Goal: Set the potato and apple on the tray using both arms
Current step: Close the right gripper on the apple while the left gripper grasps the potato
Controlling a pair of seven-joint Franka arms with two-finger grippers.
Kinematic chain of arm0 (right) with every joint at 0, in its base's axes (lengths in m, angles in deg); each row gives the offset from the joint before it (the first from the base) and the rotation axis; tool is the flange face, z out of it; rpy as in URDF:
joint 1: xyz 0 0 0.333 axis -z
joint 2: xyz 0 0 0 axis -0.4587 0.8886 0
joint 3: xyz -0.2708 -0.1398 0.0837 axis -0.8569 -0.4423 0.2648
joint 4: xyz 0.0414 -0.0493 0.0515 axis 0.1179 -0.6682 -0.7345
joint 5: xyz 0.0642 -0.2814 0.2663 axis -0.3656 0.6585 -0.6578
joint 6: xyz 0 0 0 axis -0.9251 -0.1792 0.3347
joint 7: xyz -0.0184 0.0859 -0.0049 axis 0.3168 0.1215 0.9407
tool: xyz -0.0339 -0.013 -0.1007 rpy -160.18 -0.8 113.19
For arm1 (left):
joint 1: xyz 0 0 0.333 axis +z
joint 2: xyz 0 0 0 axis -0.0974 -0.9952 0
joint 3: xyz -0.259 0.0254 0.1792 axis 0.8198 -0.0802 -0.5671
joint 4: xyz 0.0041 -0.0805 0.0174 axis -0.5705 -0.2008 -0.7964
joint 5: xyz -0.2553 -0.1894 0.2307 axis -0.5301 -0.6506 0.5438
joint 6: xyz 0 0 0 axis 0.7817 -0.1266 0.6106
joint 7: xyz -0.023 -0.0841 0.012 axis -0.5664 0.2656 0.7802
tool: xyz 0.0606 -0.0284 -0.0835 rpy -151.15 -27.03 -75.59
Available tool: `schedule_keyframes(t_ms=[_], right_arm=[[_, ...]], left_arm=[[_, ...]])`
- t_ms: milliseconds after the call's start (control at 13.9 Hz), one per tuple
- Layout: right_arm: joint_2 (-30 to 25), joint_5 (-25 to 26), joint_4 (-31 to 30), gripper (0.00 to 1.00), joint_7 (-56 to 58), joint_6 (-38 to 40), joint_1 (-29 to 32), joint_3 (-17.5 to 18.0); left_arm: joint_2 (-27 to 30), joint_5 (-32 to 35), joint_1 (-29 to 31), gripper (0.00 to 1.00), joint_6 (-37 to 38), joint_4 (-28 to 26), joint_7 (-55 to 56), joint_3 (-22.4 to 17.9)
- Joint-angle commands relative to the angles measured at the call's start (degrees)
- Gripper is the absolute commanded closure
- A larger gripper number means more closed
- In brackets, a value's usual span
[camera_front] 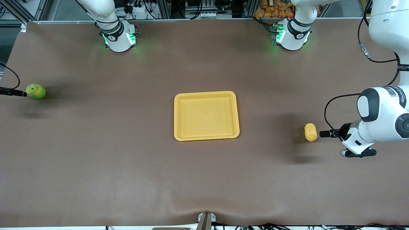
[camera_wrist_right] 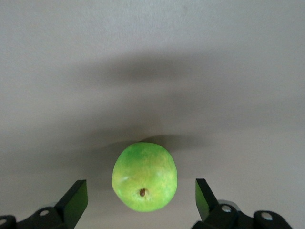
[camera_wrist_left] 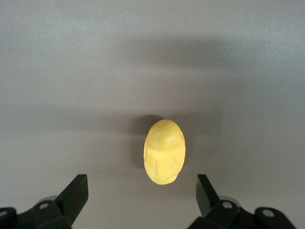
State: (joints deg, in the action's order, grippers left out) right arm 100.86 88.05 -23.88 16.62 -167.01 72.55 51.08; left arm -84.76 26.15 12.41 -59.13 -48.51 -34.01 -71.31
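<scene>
From the front, one tray (camera_front: 206, 115) sits mid-frame, one apple (camera_front: 36, 91) at the left edge and one potato (camera_front: 311, 132) at right; each wrist view shows a spread claw, the left gripper (camera_wrist_left: 141, 191) and right gripper (camera_wrist_right: 141, 193), which I think should drop straight down around its food before squeezing.

- The potato (camera_wrist_left: 164, 151) was soft yellow, a bit more orange at its edges.
- The apple (camera_wrist_right: 144, 176) was bright green with a yellowish patch and a small brown dot.
- The tray (camera_front: 206, 115) was plain yellow-orange all over.
- The table (camera_front: 127, 159) was flat brown.
- My left gripper (camera_wrist_left: 141, 196) and my right gripper (camera_wrist_right: 141, 196) had black fingers.
</scene>
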Motion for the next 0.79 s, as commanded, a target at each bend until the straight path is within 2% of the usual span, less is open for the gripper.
schedule_keyframes(t_ms=[0, 144, 360, 719], right_arm=[[-0.5, 1.5, -2.1, 0.00, 0.7, -2.0, 1.9, 1.2], [-0.5, 1.5, -3.2, 0.00, 0.7, -2.2, 2.0, 1.2], [-0.5, 1.5, -6.8, 0.00, 0.7, -7.2, 3.3, 1.2], [-0.5, 2.5, -8.8, 0.00, 0.9, -9.9, 4.0, 1.2]], left_arm=[[2.3, 1.4, 0.0, 0.00, -3.1, -4.7, 0.0, 0.1], [4.0, 1.6, 0.0, 0.00, -7.6, -9.6, 0.0, 0.1], [5.9, 4.5, -0.3, 0.00, -16.1, -17.0, 0.0, 0.6], [5.7, 4.5, -0.3, 0.00, -23.0, -21.2, 0.7, 0.7]])
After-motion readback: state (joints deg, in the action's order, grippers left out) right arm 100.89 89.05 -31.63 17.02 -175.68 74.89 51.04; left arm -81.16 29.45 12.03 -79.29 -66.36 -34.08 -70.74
